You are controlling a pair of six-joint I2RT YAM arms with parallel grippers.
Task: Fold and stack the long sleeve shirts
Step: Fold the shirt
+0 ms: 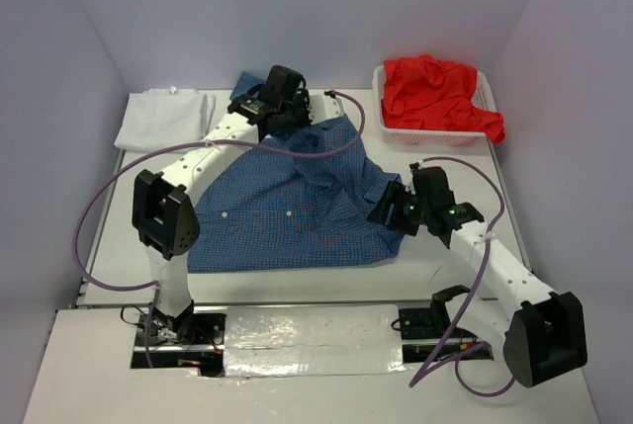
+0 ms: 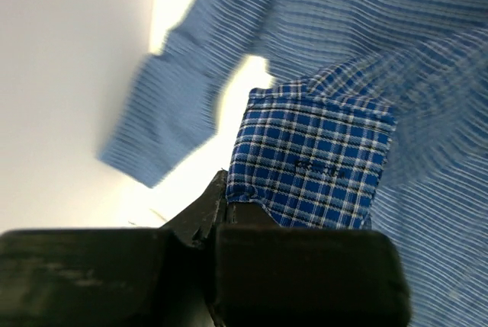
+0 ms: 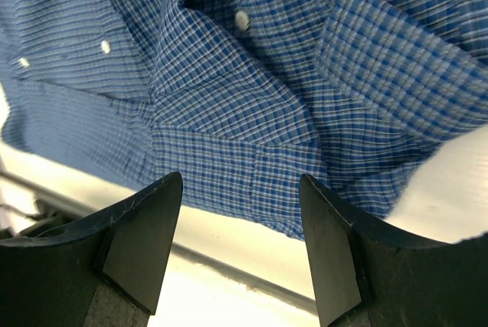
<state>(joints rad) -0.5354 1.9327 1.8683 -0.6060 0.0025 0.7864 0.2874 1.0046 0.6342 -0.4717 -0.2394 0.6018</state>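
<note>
The blue checked shirt (image 1: 297,212) lies spread across the middle of the worktop (image 1: 450,162), buttons up, its collar end bunched toward the far side.

The left arm (image 1: 213,142) rises from its base near the shirt's near left corner, bends at a raised elbow and stretches diagonally over the cloth to the shirt's far edge. There its jaws are pinched tight on a cuff-like corner of the checked cloth (image 2: 313,159). The wrist view shows that piece lifted clear, with a blurred sleeve behind it, possibly hanging.

The right arm (image 1: 499,266) reaches in low from the near right, wrist tipped down at the shirt's right edge. Its jaws stand wide over the rumpled hem (image 3: 236,167) with nothing gripped between them.

Off the shirt's far left corner rests the white shirt (image 1: 163,118), flat on the worktop. Off its far right corner the red shirt (image 1: 435,93) is heaped in a white mesh basket (image 1: 380,76).
</note>
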